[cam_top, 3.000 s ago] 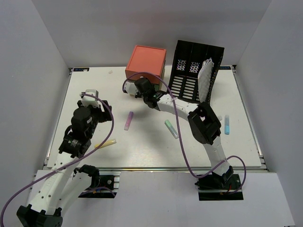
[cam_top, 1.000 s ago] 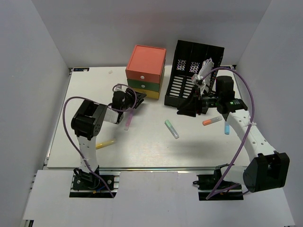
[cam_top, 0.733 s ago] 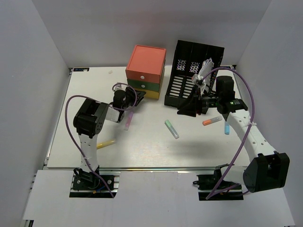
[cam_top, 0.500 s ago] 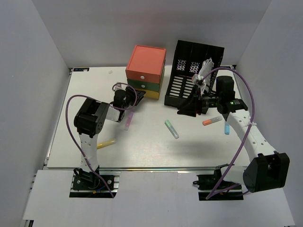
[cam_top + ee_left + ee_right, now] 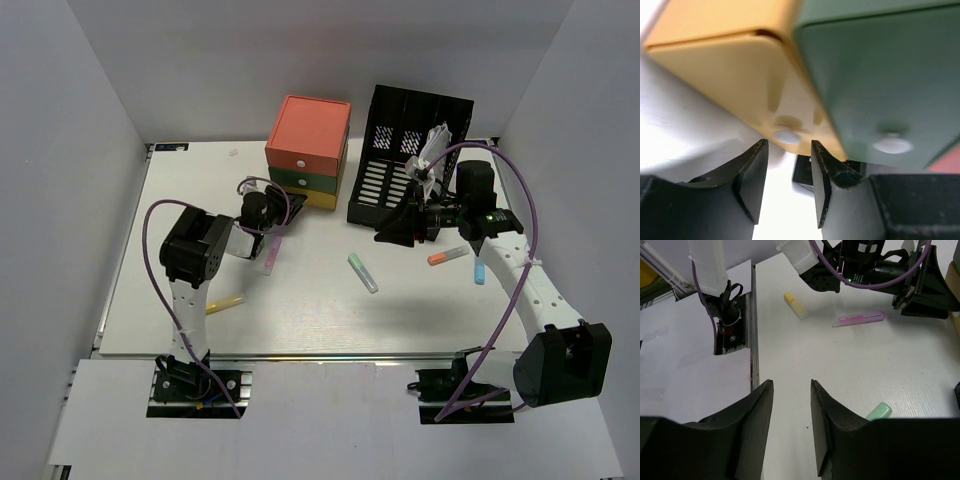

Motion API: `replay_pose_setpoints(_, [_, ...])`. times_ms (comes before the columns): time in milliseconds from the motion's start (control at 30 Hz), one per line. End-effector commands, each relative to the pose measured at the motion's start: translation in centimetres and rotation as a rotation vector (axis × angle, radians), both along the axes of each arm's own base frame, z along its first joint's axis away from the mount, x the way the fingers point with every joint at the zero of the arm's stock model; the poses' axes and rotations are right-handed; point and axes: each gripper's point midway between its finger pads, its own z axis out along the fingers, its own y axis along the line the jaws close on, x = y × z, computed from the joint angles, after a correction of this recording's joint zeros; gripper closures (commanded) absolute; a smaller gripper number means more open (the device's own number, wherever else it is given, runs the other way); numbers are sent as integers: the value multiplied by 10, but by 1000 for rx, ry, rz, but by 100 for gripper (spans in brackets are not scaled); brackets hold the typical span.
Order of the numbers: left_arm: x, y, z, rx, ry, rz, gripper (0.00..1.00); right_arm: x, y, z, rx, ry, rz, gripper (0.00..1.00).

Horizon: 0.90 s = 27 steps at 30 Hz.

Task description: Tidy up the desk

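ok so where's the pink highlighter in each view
Top external: pink highlighter left of centre, just below the drawer box.
Left wrist: not in it.
Right wrist: upper right, lying flat.
Shared landmark: yellow highlighter, the nearest pen to it in both views.

Plain white desk [image 5: 320, 325]. Drawer box [image 5: 310, 130] stacked orange, green, yellow, with little white knobs. Black slotted file rack [image 5: 385, 185]. Then pink marker [image 5: 271, 255], yellow marker [image 5: 222, 303], mint marker [image 5: 362, 272], orange marker [image 5: 447, 256], blue marker [image 5: 479, 270].
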Motion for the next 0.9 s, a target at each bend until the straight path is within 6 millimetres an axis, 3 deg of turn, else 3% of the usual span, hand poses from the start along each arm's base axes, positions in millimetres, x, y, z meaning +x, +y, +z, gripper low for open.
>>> replay_pose_setpoints(0, [8,-1,7,3,-37,8,51,0,-1,2,4,-29,4,58])
replay_pose_setpoints(633, [20,2,12,-1,-68,45,52,2,-2,-1,-5,-27,-1,58])
replay_pose_setpoints(867, [21,4,13,-14,-86,61,58,2,-1,-2,-8,-32,0,58])
